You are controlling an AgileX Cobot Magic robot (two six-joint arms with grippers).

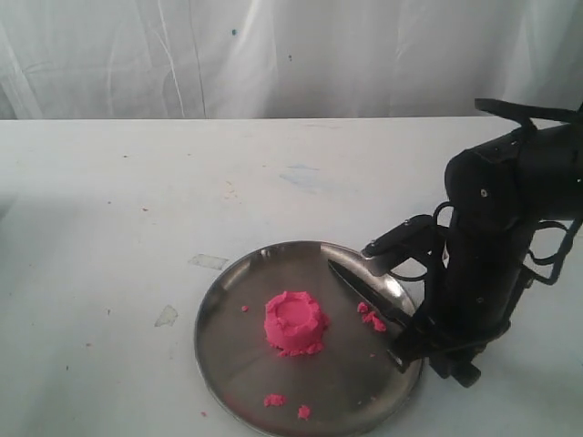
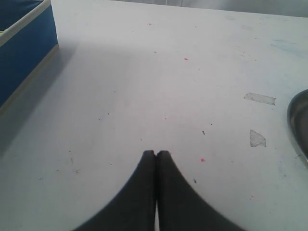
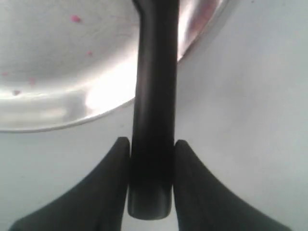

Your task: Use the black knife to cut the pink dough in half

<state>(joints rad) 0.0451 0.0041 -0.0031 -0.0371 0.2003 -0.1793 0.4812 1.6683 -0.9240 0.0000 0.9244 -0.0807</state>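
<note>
The pink dough [image 1: 294, 321] is one round lump with a dented top, sitting in the middle of the round steel plate [image 1: 228, 291]. The black knife [image 1: 364, 289] lies across the plate's right rim, its point toward the back. My right gripper [image 1: 412, 344] is at the plate's right edge, shut on the black knife's handle [image 3: 153, 115]; both fingers press its sides near the butt end. My left gripper [image 2: 156, 153] hangs over bare table left of the plate, shut with nothing between its fingers.
Small pink crumbs [image 1: 372, 317] lie on the plate beside the blade, with more crumbs [image 1: 274, 400] near its front. Two tape scraps [image 1: 208, 261] are stuck to the table left of the plate. A blue box [image 2: 21, 48] stands in the left wrist view.
</note>
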